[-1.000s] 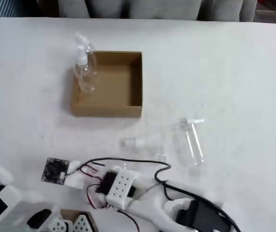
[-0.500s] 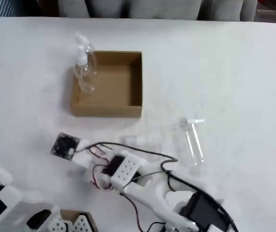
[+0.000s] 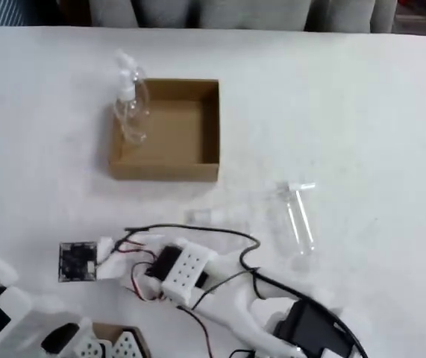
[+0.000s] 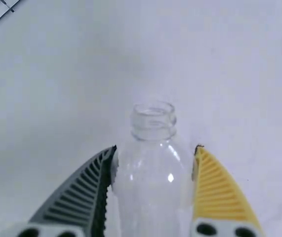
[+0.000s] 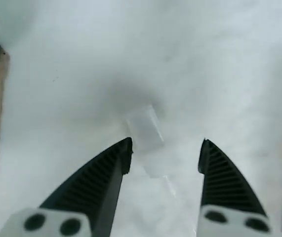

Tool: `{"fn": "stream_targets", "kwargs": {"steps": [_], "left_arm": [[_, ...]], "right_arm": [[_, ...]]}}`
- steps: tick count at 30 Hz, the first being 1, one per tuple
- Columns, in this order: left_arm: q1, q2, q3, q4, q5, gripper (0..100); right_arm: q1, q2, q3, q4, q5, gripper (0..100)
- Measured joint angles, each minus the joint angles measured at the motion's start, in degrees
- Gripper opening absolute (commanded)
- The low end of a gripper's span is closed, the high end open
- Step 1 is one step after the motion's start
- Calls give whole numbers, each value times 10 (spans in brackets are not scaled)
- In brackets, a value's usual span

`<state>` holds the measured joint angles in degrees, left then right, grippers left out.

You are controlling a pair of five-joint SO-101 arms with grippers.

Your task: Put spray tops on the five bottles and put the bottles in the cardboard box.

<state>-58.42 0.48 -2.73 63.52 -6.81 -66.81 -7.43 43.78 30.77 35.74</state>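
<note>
Firstly, the left pincer (image 4: 155, 150) is clamped on a clear bottle (image 4: 153, 123): its grey finger (image 4: 81, 192) and its yellow finger (image 4: 215, 192) press the bottle's shoulders from both sides, and the open, capless neck sticks out just past the fingertips. The white table (image 4: 57, 74) lies beyond that neck. In the high view, well ahead of both pincers, the cardboard box (image 3: 166, 170) sits open on the table, and 1 capped bottle (image 3: 129, 101) with a white spray head stands upright at the box's left wall; whether its base is inside the box or just beside it cannot be told. Nearer the arms, an arm (image 3: 186, 277) with a white perforated housing and red and black wires stretches along the near edge of the table, with a small dark circuit board (image 3: 77, 261) at its left end. Just ahead of that arm lies a faint translucent piece (image 3: 201, 217). Farther right, well apart from the box, a spray piece (image 3: 300, 216) with a white head and a long clear body lies flat; whether it is a spray top alone or a slim bottle cannot be told. The right pincer (image 5: 166, 143) is spread wide, its 2 black fingers (image 5: 101, 182) gripping nothing. A small translucent part (image 5: 144, 127) lies on the table just past the fingertips, nearer 1 finger than the other, and reaches partly into the gap.
</note>
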Motion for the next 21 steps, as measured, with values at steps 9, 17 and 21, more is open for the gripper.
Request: {"fn": "stream_targets", "kwargs": {"steps": [9, 17, 21], "left_arm": [[1, 0, 0, 0, 0, 20], [1, 0, 0, 0, 0, 20], [1, 0, 0, 0, 0, 20]], "right_arm": [[-3, 105, -73, 76, 77, 197], [-3, 156, -127, 116, 88, 73], [-2, 156, -131, 117, 90, 24]]}}
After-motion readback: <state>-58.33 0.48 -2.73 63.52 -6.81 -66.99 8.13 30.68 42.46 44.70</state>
